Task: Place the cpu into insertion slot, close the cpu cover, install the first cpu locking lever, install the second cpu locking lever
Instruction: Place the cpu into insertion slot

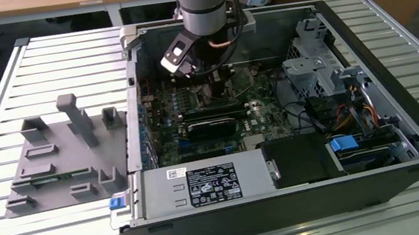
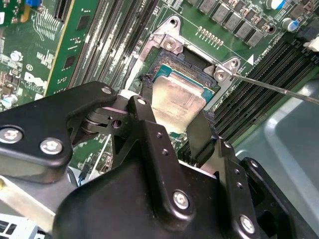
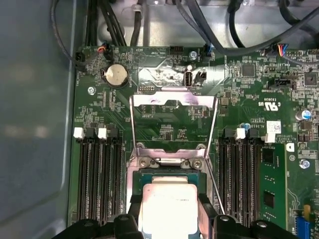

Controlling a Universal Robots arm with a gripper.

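The open computer case point(image 1: 287, 213) lies on its side on the slatted desk point(image 1: 63, 57), toward the exterior view's right edge. A grey moulded fixture tray point(image 1: 54, 168) sits beside it on the exterior view's left. The arm reaches down into the case near its far wall, with the pincer point(image 1: 205, 74) low over the motherboard point(image 3: 249, 99).

In both wrist views the pincer point(image 2: 177, 104) point(image 3: 168, 211) is pinching the cpu point(image 2: 177, 94) point(image 3: 167, 196) by two opposite edges, pale metal face up. The cpu is right at the insertion slot point(image 2: 187, 59) point(image 3: 167, 173) and covers most of it. I cannot tell whether it is fully seated.

The cpu cover point(image 3: 172, 98) is swung open, away from the slot. A thin wire locking lever point(image 2: 279, 87) juts out from a slot corner across the memory slots point(image 3: 99, 179). A coin battery point(image 3: 115, 75) sits near the board's far edge.
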